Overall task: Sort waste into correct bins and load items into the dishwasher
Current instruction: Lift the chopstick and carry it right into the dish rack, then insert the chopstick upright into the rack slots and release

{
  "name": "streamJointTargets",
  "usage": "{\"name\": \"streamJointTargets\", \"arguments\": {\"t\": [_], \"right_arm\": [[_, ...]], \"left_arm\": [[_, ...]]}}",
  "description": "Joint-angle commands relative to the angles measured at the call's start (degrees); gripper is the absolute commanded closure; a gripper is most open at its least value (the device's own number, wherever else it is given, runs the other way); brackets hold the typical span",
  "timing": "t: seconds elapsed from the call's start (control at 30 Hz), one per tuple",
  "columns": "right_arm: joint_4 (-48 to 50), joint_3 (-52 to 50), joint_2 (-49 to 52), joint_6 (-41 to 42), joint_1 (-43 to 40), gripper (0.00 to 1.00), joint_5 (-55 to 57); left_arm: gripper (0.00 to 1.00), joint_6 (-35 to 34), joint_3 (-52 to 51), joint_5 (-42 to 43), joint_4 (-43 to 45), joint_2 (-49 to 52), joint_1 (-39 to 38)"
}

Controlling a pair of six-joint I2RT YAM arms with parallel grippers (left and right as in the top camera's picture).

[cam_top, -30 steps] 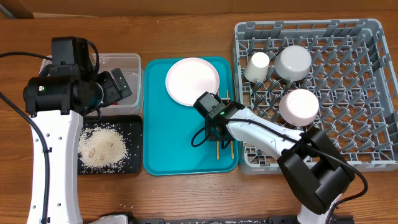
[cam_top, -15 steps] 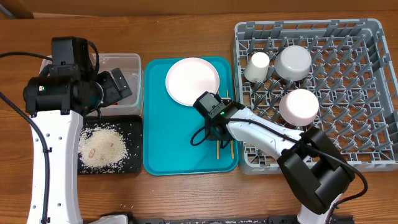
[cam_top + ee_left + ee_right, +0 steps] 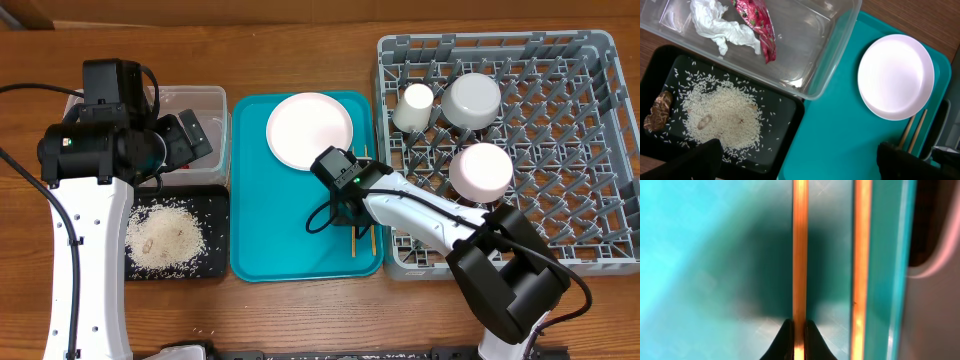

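Two thin wooden chopsticks [image 3: 799, 255] lie on a flat teal plastic tray [image 3: 715, 255]. The right arm's fingers [image 3: 784, 341] pinch one stick; the other lies free just beside the tray's raised rim. The left arm's fingers [image 3: 695, 161], spread wide, hang above one shallow black rectangular tray [image 3: 785, 130] of loose white rice [image 3: 725, 117] and one clear plastic rectangular tub [image 3: 840, 45].

One round pale-pink plate [image 3: 310, 131] sits on the teal tray near the chopsticks. One small white cup [image 3: 415, 106] and two white round bowls [image 3: 471, 100] stand in the large grey plastic dish rack [image 3: 600, 150], all on a brown wooden table [image 3: 300, 40].

Only the left wrist view shows the tub's contents: one crumpled red foil wrapper [image 3: 757, 25] and one crumpled white tissue [image 3: 715, 25]. Only the right wrist view shows the pinch.
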Motion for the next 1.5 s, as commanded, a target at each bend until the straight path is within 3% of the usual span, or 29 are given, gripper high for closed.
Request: {"name": "streamJointTargets", "arguments": {"t": [0.0, 0.47, 0.63, 0.83, 1.1, 1.47], "right_arm": [[-2.19, 5.49, -0.52, 0.24, -0.35, 0.96, 4.42], [-21.49, 26.73, -2.54, -6.75, -2.19, 0.96, 10.43], [-25.03, 27.36, -2.58, -13.79, -5.51, 0.96, 9.92], [-28.52, 27.36, -2.58, -13.99, -10.97, 0.96, 9.92], [-30.99, 27.36, -2.58, -20.09, -18.69, 0.96, 6.08], [-31.06, 27.21, -2.58, -22.60, -21.88, 0.96, 4.76]], "left_arm": [[0.00, -0.17, 0.50, -0.76, 0.04, -0.09, 0.24], [0.00, -0.17, 0.50, -0.74, 0.07, -0.09, 0.24], [0.00, -0.17, 0.50, -0.76, 0.07, -0.09, 0.24], [0.00, -0.17, 0.50, -0.76, 0.07, -0.09, 0.24], [0.00, -0.17, 0.50, -0.74, 0.07, -0.09, 0.24], [0.00, -0.15, 0.50, -0.74, 0.04, -0.09, 0.24]]}}
